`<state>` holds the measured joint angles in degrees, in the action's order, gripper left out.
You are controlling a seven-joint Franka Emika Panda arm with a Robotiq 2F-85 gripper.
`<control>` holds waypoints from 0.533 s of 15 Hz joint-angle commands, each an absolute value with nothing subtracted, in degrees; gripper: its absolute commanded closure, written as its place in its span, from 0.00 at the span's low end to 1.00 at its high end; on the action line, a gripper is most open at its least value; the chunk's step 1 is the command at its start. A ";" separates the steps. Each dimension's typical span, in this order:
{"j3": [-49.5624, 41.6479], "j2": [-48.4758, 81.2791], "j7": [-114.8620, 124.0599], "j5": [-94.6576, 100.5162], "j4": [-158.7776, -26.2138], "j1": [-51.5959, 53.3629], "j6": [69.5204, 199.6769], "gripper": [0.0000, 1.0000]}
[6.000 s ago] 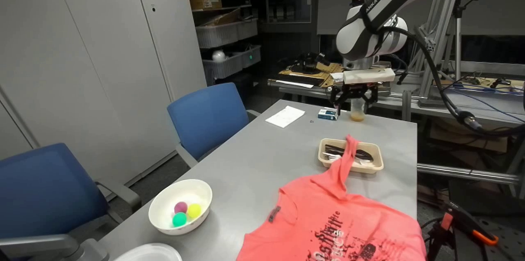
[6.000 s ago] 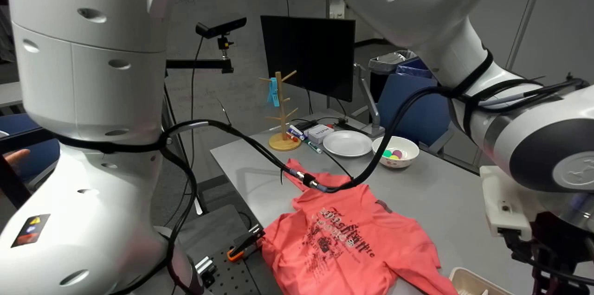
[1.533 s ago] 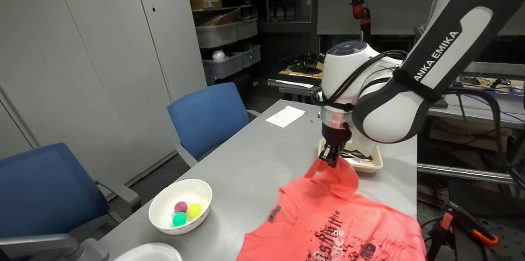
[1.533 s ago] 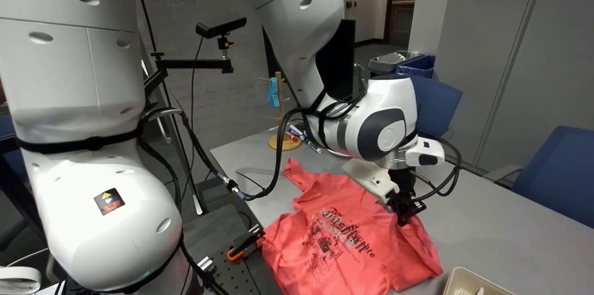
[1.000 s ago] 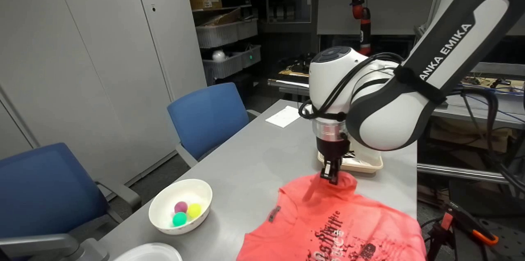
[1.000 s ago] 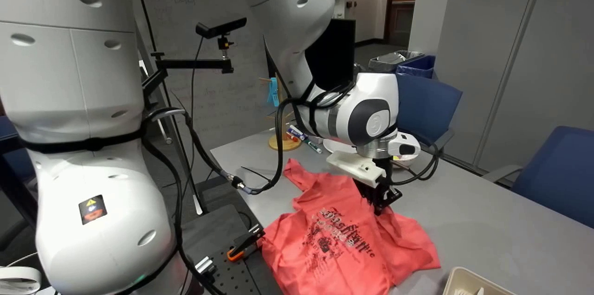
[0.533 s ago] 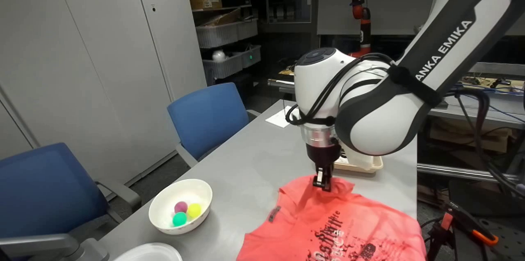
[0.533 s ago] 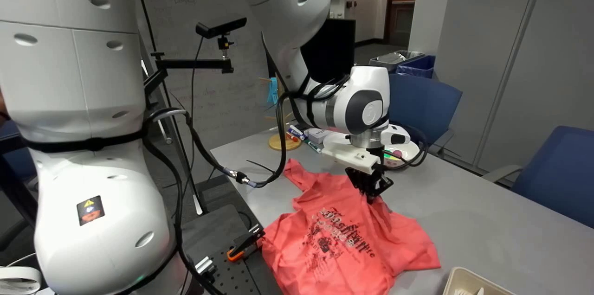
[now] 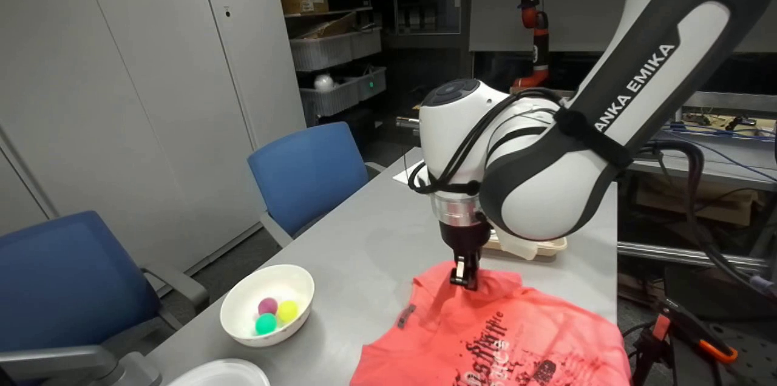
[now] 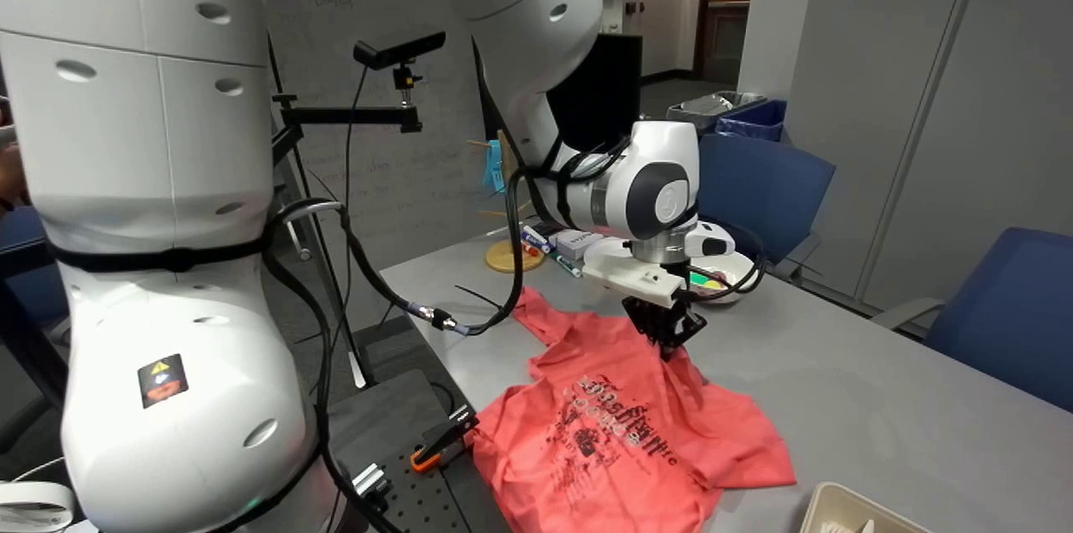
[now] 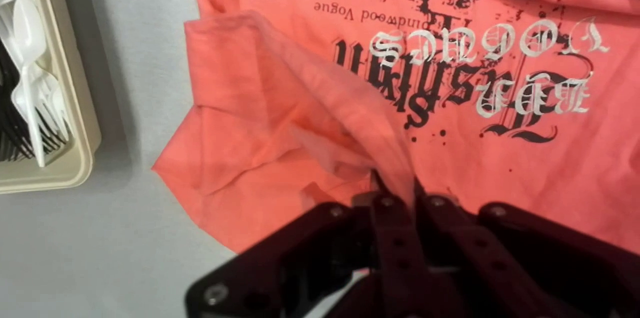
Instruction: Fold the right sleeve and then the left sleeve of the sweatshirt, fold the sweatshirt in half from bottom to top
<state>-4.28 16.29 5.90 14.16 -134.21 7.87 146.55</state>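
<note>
Has a fold of sleeve (image 11: 350, 103) pinched in the gripper (image 11: 398, 189), low over the shirt (image 10: 587, 466) near the neck; can't tell whether touching below. Seems partway into the first sleeve fold. Lower the sleeve until slack, draw a little inward to straighten the ruffled edge, then release and lift straight up to avoid dragging. With the shirt spread face up on the table (image 10: 914, 399), pull gently or risk shifting everything. Mind the tray (image 11: 70, 68), just beside the folded edge. Leave the opposite sleeve (image 10: 541, 317), not yet folded, for next.

Coral sweatshirt (image 10: 633, 441) with black and whitish lettering (image 11: 467, 75)
</note>
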 commanded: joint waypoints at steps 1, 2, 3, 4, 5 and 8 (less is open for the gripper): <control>-1.81 17.00 2.66 12.33 -132.66 6.05 144.64 0.99; -1.42 17.02 2.14 12.07 -132.66 5.95 144.63 0.99; -0.86 16.98 1.35 11.48 -132.65 5.78 144.45 0.99; -0.40 16.88 0.75 11.00 -132.76 5.67 144.44 0.99; 0.26 16.73 -0.18 10.03 -132.83 5.46 144.31 0.99; 2.08 16.59 -2.57 7.03 -133.00 5.03 144.35 0.99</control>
